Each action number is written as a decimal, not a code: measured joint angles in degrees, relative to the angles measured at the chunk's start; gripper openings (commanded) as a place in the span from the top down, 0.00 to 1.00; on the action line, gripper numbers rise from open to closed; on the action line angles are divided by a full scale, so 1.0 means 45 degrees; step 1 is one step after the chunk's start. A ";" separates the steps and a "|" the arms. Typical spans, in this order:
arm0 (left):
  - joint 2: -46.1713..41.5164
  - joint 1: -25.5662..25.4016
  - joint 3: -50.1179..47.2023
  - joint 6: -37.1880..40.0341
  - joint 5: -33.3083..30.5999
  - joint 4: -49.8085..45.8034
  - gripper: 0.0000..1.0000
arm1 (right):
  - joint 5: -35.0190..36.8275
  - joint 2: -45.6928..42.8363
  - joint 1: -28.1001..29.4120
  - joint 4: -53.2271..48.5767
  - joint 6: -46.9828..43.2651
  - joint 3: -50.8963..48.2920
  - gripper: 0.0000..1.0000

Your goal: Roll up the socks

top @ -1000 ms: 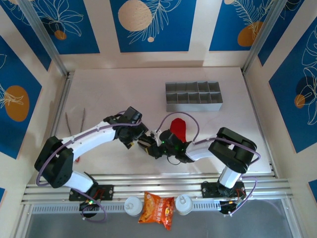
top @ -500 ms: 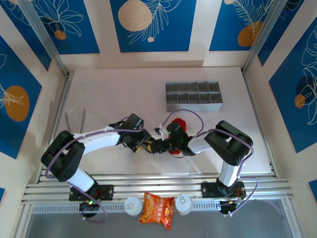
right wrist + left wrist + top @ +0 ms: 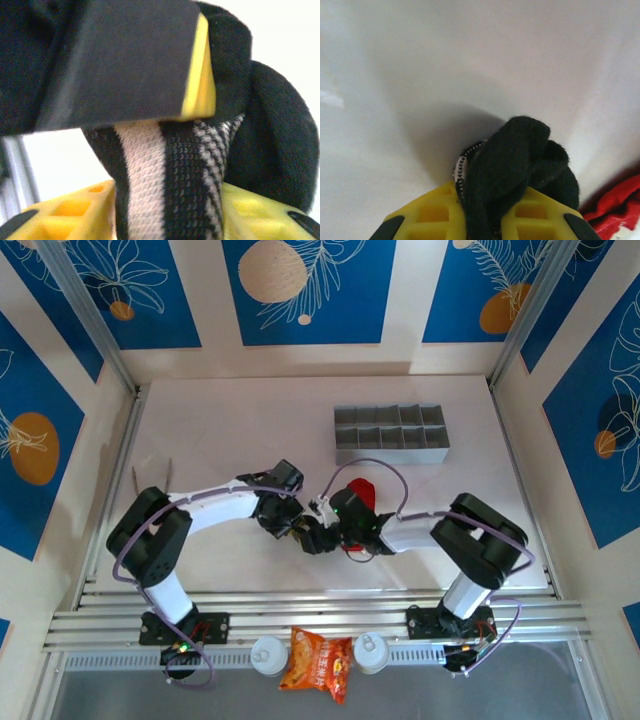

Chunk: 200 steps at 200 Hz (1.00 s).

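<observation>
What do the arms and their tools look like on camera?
The left arm and right arm have white links, black joint housings and a purple cable looping alongside each. The left tool and right tool have yellow fingers with square recesses and black outer edges.

Overhead view looks down from behind on whole table (image 3: 220, 420); both wrist views sit very close, facing each other, sharing striped sock (image 3: 515, 160)

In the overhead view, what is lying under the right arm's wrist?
A red sock lies on the table there. Its far end shows past the right arm. Its middle is covered by the arm, so its full shape cannot be seen.
</observation>
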 measured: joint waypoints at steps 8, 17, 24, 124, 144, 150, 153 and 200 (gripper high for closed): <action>0.0058 0.0000 0.0170 0.0010 -0.0015 -0.0495 0.99 | 0.0787 -0.0413 0.0491 -0.0301 -0.0597 -0.0209 0.45; 0.0073 -0.0010 0.0316 0.0015 -0.0083 -0.1083 0.99 | 0.1647 -0.0889 0.1069 -0.0495 -0.1302 -0.0544 0.42; 0.0092 -0.0010 0.0427 0.0015 -0.0141 -0.1540 0.99 | 0.2244 -0.1205 0.1457 -0.0583 -0.1797 -0.0797 0.39; 0.2040 -0.0005 0.3045 0.0107 -0.0097 -0.5260 0.99 | 0.7232 -0.1447 0.3915 -0.1001 -0.5430 -0.0204 0.28; 0.2239 0.0010 0.3283 0.0107 -0.0049 -0.5503 0.99 | 0.7402 -0.0763 0.3983 -0.0894 -0.5532 0.0316 0.28; 0.2297 0.0019 0.3347 0.0112 -0.0029 -0.5566 1.00 | 0.7475 -0.0549 0.3993 -0.0913 -0.5552 0.0466 0.29; 0.2322 0.0019 0.3381 0.0112 -0.0015 -0.5595 1.00 | 0.7524 -0.0442 0.4002 -0.0903 -0.5557 0.0539 0.29; 0.2511 0.0083 0.3555 0.0325 0.0155 -0.5770 0.99 | 0.8140 0.0908 0.4012 -0.1132 -0.5455 0.1321 0.55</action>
